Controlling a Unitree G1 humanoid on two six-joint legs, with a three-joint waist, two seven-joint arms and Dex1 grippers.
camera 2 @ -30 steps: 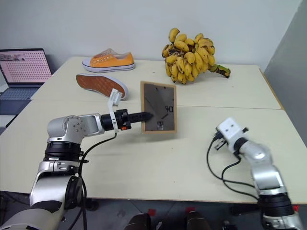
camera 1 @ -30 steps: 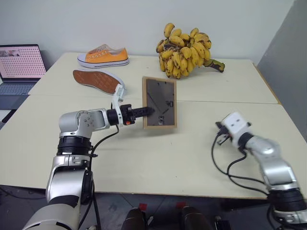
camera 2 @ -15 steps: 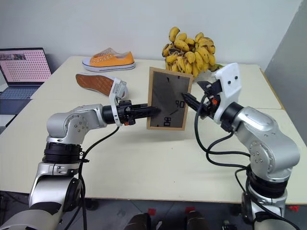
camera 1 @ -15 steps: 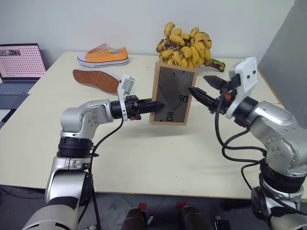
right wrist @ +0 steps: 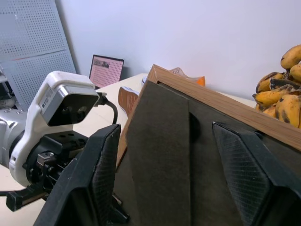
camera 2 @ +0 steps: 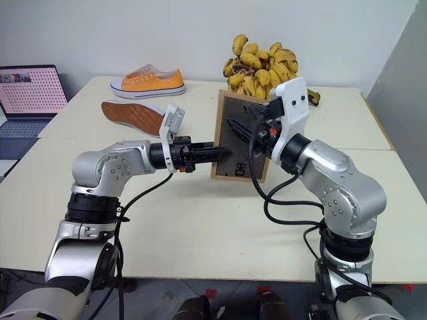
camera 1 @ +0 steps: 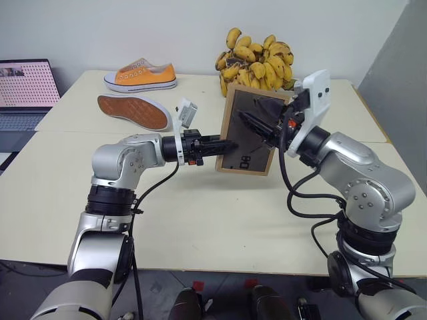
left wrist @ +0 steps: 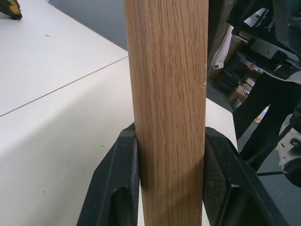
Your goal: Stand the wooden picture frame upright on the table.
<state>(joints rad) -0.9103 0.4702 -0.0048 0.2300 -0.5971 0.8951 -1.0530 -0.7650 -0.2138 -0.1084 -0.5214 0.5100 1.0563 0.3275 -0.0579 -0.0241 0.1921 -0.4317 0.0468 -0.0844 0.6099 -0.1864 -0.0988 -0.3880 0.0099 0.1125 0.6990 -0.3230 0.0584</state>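
The left gripper was clamped on the wooden picture frame by its left edge, holding it tilted in the air above the middle of the table. The right gripper stood wide, its fingers straddling the dark flap on the frame's back. With only a thin strip of wood pinched, the frame could swivel or slip out if the right fingers pushed on the back while closing, and drop flat near the bananas.

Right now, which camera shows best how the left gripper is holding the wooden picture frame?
The left wrist view: both black fingers pinch the wooden picture frame across its edge. The eye views show the left gripper at the frame's side; the right wrist view shows its dark back.
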